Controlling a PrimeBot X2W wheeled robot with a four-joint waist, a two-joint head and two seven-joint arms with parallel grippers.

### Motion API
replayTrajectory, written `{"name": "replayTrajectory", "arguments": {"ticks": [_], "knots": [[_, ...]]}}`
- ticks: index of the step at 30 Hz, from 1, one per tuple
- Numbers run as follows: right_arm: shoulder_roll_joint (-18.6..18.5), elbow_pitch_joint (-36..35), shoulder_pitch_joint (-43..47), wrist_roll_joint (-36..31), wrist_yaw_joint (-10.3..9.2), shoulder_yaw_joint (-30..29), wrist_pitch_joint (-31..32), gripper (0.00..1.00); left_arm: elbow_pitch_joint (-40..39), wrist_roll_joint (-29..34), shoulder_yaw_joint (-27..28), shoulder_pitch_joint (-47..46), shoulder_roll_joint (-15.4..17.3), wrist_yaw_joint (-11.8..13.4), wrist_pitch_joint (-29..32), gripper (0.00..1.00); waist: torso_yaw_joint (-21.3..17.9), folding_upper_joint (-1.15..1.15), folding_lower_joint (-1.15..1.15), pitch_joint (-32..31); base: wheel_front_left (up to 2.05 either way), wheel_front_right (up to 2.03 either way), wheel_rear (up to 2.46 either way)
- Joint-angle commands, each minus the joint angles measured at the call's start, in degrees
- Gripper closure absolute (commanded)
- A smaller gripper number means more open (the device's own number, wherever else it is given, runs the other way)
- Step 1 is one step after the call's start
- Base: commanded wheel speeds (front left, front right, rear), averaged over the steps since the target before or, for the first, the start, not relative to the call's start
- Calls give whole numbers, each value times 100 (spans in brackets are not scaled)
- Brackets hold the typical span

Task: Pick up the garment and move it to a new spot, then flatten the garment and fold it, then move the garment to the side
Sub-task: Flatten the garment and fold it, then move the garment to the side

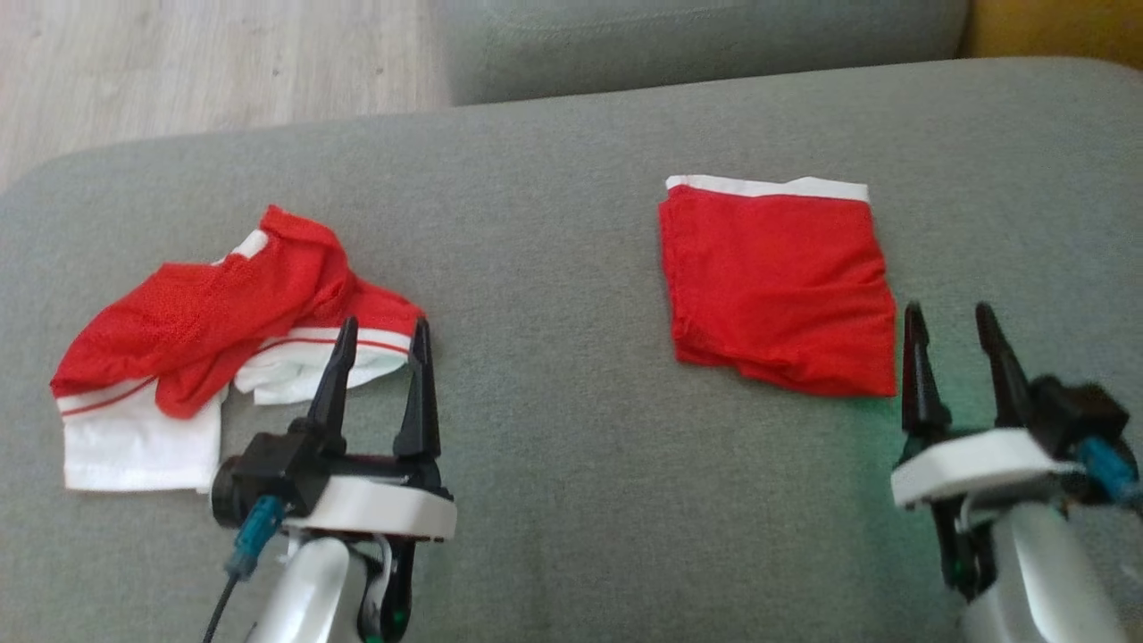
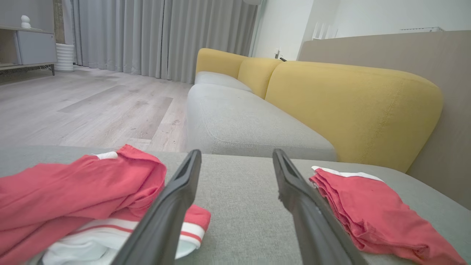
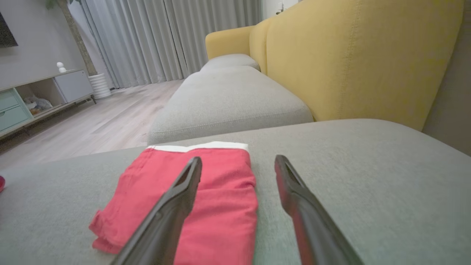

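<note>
Grey cushion (image 1: 554,223): folded garment (image 1: 777,286), crumpled garment (image 1: 214,330)

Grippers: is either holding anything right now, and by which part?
Nothing is held. The left gripper is open by the crumpled garment; the right gripper is open by the folded garment. Both lie loose on the cushion.

The left hand (image 1: 385,326) is covering the near hem of the crumpled garment (image 1: 205,321), and the left wrist view's left and bottom edges are cutting that garment off. One finger (image 3: 174,206) of the right hand (image 3: 238,160) is hiding part of the folded garment (image 3: 224,206). A small white object (image 2: 25,21) on the cabinet (image 2: 35,46) is showing too small to identify.
</note>
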Motion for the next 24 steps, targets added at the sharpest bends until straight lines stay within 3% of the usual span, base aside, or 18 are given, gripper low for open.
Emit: {"name": "replayTrajectory", "arguments": {"ticks": [1, 14, 24], "knots": [[11, -206, -28, 0, -5, 152, -62, 0, -153, -7, 192, -112, 42, 43, -55, 0, -47, 0, 1, -50, 0, 0, 0], [11, -229, -154, 31, -5, 76, -43, 0, -155, 31, 126, -218, 42, 33, -55, 0, 55, 0, 1, 181, 0, 0, 0], [11, 693, -1305, -184, -5, -694, 978, 0, -98, 90, 35, -481, 42, -40, -55, 0, 368, 0, 1, 746, 0, 0, 0]]}}
